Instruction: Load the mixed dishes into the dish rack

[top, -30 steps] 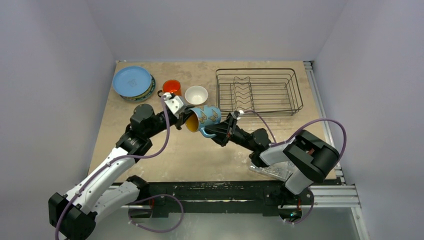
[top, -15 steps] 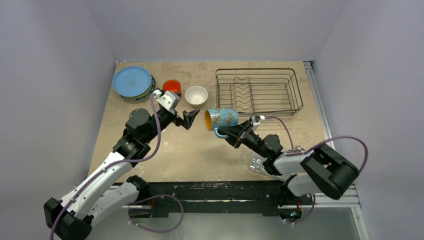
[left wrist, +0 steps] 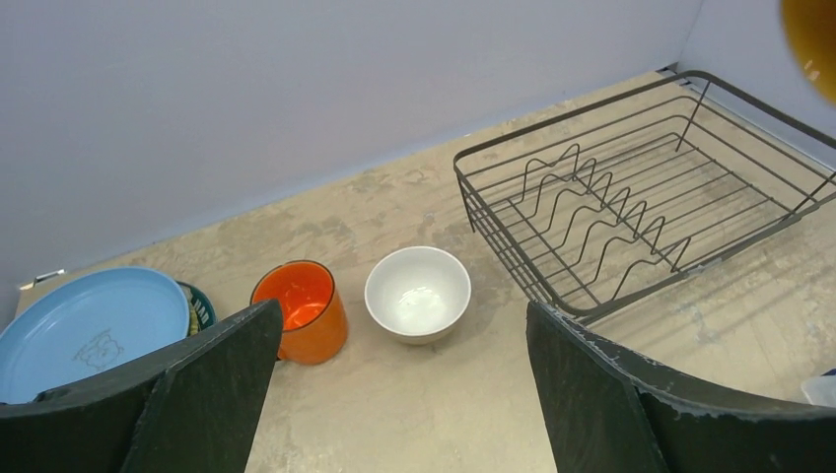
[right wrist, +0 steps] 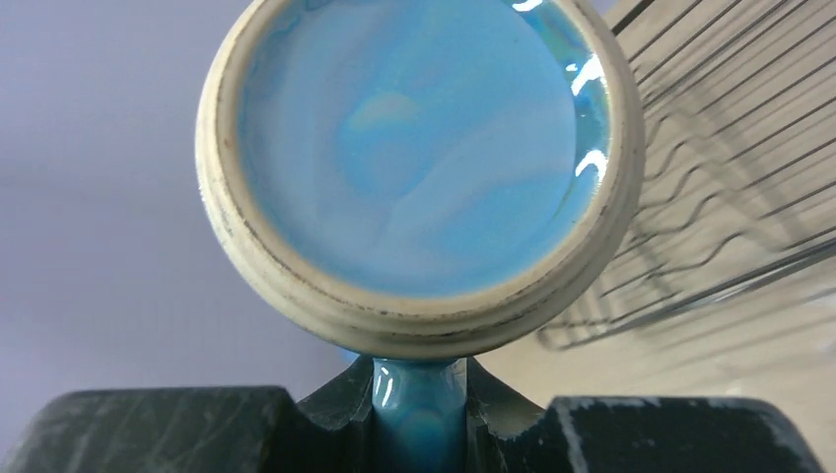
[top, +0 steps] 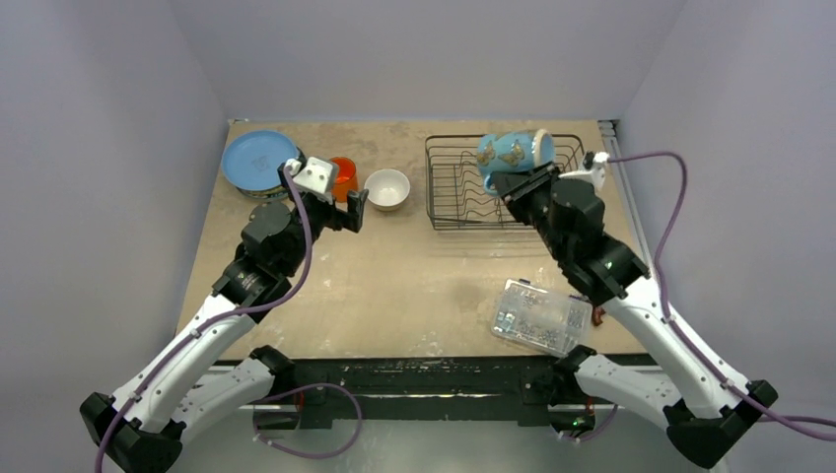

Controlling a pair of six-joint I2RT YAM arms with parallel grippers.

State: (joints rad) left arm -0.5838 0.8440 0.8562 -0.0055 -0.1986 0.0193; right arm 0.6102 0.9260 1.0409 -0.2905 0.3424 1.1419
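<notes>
Right jaws clenched on light-blue mug (top: 511,151) by its handle (right wrist: 419,424) above dish rack (left wrist: 631,222), left jaws released; glazed ceramic looks rigid, slick, chippable, so lower gently.

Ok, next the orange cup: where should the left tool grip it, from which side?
I'd pinch the near wall of the orange cup at the rim, one finger inside, coming down from above. It stands upright with its mouth open, and the blue plate crowds its left while the white bowl sits to its right.
</notes>
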